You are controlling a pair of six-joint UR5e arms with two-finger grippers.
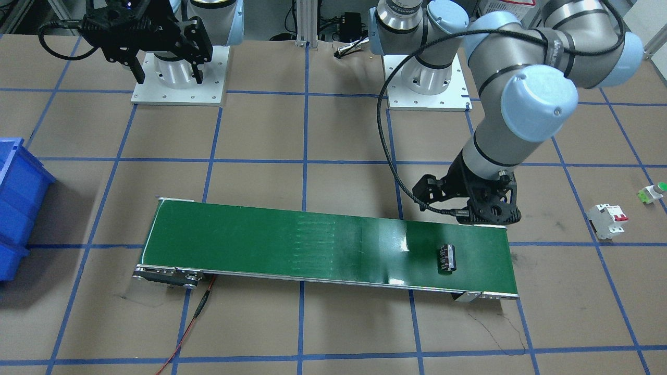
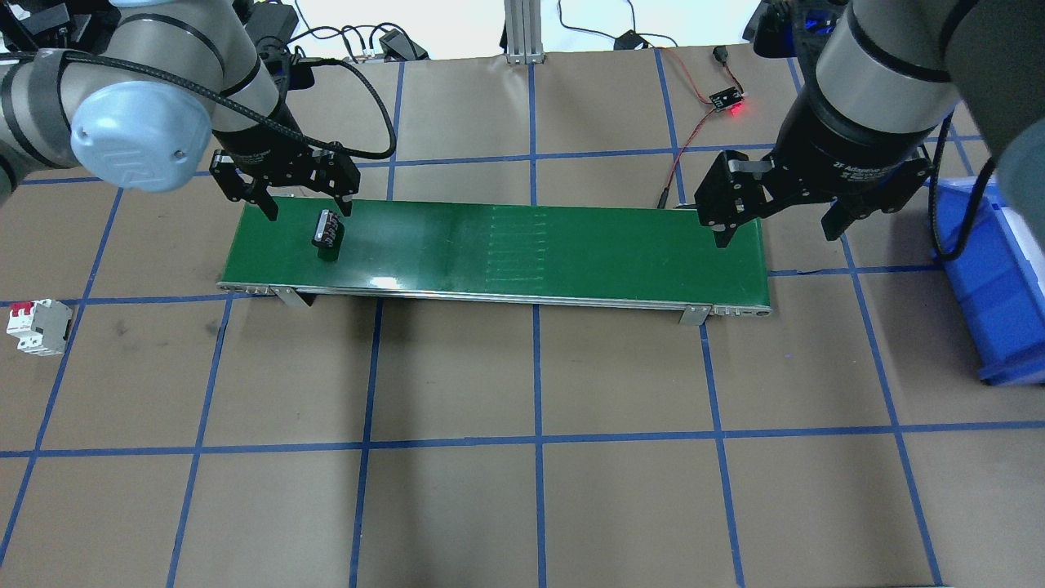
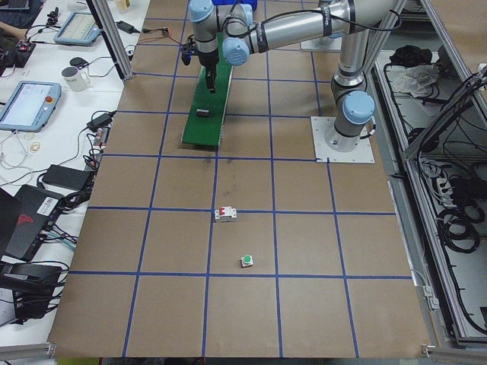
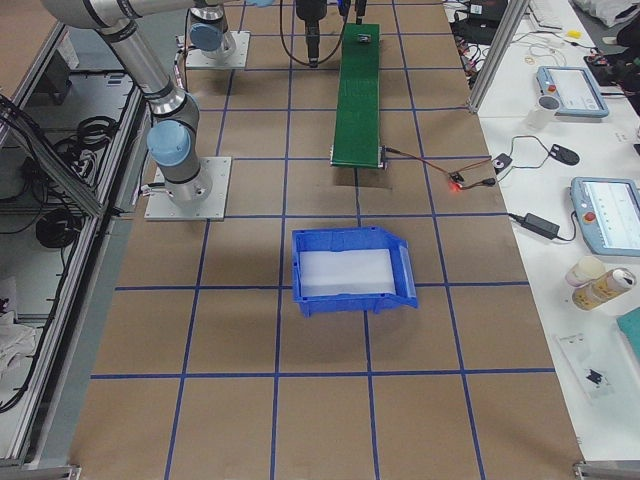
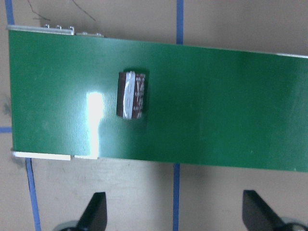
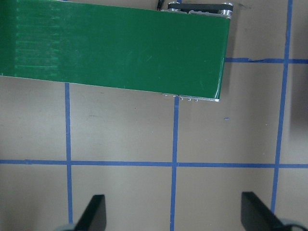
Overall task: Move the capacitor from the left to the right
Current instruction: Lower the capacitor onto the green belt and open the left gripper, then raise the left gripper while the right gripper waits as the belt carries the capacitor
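The capacitor [image 2: 328, 231], a small black cylinder with silvery stripes, lies on its side on the green conveyor belt [image 2: 571, 253] near the belt's left end. It also shows in the front view [image 1: 446, 258] and the left wrist view [image 5: 132, 95]. My left gripper [image 2: 307, 206] is open and empty. It hovers over the belt's robot-side edge just behind the capacitor, apart from it. My right gripper [image 2: 780, 231] is open and empty high above the table, on my side of the belt's right end. The right wrist view shows that bare belt end [image 6: 144, 53].
A blue bin [image 2: 1000, 278] stands on the table right of the belt. A white circuit breaker with red switches [image 2: 36, 327] and a green-capped push button [image 1: 653, 192] lie left of the belt. A red wire and a small lit board [image 2: 727, 99] lie beyond the belt.
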